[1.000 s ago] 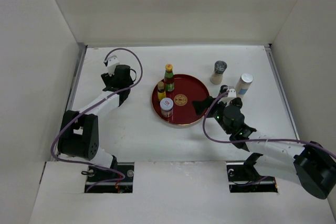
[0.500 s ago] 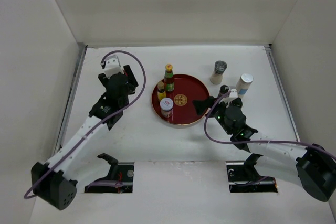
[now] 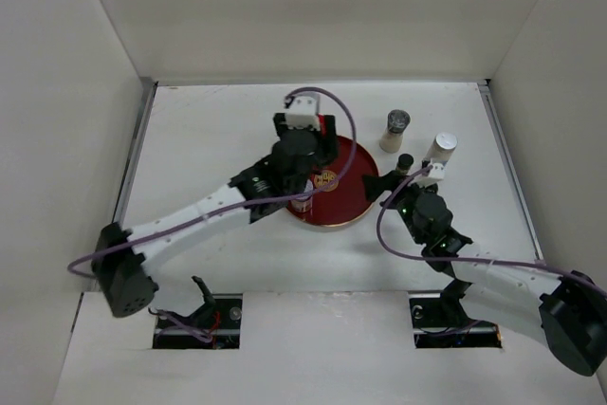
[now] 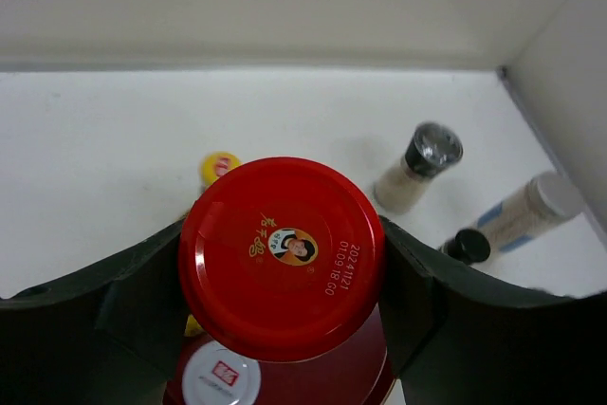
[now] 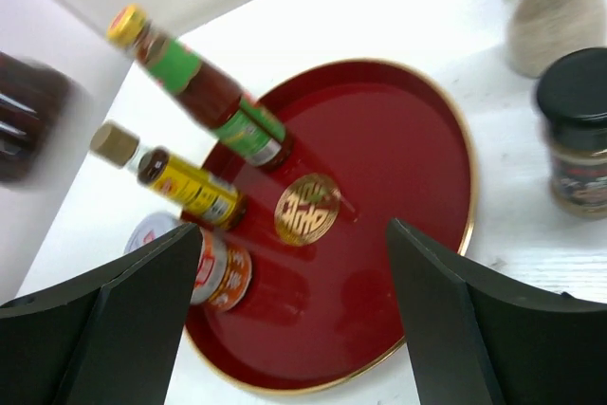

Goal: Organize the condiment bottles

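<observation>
Left end effector (image 3: 303, 149) tight around red-lidded jar (image 4: 282, 255) above red tray (image 5: 417, 168) of 3 condiments (image 5: 213, 106); right end effector (image 5: 292, 248) agape.

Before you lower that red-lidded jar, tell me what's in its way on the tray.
A white-capped jar and a yellow-capped bottle stand right beneath the red-lidded jar; bare tray lies beside them.
</observation>
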{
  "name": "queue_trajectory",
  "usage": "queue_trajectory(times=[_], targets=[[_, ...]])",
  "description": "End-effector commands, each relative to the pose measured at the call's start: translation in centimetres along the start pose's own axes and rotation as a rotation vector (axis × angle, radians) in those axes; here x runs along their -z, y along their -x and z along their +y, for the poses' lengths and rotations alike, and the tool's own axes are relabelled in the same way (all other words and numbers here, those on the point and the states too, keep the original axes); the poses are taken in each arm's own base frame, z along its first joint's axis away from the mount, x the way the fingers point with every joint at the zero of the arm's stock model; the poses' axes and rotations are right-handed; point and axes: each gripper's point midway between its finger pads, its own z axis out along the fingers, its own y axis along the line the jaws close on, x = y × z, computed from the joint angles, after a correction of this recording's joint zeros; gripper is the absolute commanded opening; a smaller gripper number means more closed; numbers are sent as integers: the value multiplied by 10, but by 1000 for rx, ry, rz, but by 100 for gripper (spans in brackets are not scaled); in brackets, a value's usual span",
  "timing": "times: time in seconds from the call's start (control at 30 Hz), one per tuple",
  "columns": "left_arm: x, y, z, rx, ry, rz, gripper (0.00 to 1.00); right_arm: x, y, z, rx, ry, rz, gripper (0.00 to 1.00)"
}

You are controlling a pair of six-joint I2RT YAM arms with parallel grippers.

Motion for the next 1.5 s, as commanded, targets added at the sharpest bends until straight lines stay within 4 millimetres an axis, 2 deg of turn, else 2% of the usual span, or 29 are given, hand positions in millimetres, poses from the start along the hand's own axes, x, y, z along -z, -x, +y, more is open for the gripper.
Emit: queue_trajectory(times=[0.0,0.2,0.33,0.43,0.6,0.77,0.8,0.87,0.93,1.0,1.17,1.23,1.27,1.33,1.4,1.47], targets=[[-16,34,-43,83,-88,-117,28,0,18,-12,-48,-51,-76,85],[-56,-21,-57,21,-73,-54,28,4,26,-20,-77,-70,-101,85],[-72,-70,-58,-24,-61,13,28,6,29,-20,-88,-65,-112,85],[-80,-95,-53,-26,-52,24,29,6,29,-20,-87,-65,-110,85],[-87,-122,-43,-29,-24,42,34,6,29,-22,-87,-70,-114,85],[-90,-148,-30,-23,-1,74,43,8,32,-23,-91,-71,-127,85],[-89,-151,-29,-25,2,79,46,9,34,-24,-92,-72,-131,85],[-88,-153,-25,-24,10,81,60,9,35,-24,-94,-74,-136,85],[-85,-148,-26,-19,6,75,73,11,35,-23,-91,-67,-140,85],[-81,-135,-30,-7,-8,55,82,12,38,-23,-88,-65,-152,85],[-65,-70,-48,73,-90,-39,94,12,46,-14,-67,-44,-161,78],[-55,-35,-63,115,-163,-84,96,15,51,-7,-67,-31,-164,69],[-51,-24,-67,129,-184,-98,96,15,54,-5,-68,-32,-166,64],[-39,3,-72,159,-222,-140,97,15,61,-1,-69,-33,-169,48],[-25,25,-69,188,-239,-179,96,15,68,5,-65,-35,-158,37],[-12,37,-51,211,-229,-218,96,15,78,12,-45,-47,-143,32]])
